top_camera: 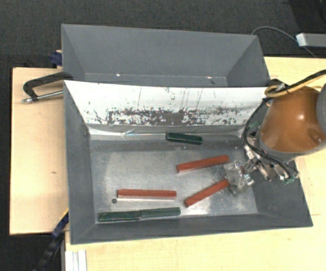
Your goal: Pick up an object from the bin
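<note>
From above, my hand [239, 176] is low at the right side of the grey bin [77, 168], right at the upper-right end of a slanted red bar [203, 193] on the bin floor. I cannot tell whether my hand is open or closed, nor whether it touches that bar. Just behind it lies a second red bar [201, 164], also tilted. A third red bar [146, 194] lies level toward the left, near two short dark green bars end to end along the front wall. A short green bar [184, 138] lies at the back wall.
</note>
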`<control>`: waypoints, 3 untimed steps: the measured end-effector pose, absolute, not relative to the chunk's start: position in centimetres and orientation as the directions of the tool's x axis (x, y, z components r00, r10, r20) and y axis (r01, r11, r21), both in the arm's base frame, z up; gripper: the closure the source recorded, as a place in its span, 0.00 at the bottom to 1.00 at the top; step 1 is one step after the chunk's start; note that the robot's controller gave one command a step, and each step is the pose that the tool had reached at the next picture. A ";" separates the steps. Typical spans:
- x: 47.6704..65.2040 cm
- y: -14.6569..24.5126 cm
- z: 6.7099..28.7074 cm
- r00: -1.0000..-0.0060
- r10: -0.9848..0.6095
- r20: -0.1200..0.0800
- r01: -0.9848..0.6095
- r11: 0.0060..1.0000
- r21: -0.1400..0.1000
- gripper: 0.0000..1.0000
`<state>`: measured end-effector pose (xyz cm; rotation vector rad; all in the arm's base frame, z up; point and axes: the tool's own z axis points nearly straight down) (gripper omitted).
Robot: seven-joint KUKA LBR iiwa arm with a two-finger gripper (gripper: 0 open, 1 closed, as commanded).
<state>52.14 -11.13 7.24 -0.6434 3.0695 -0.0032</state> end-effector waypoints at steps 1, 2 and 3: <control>52.0 -11.0 7.1 -0.916 -0.402 -0.003 -0.402 0.916 -0.001 0.00; 52.0 -11.0 7.1 -0.915 -0.402 -0.003 -0.402 0.915 -0.001 0.00; 51.3 -6.6 8.3 -0.921 -0.389 0.001 -0.389 0.921 0.000 0.00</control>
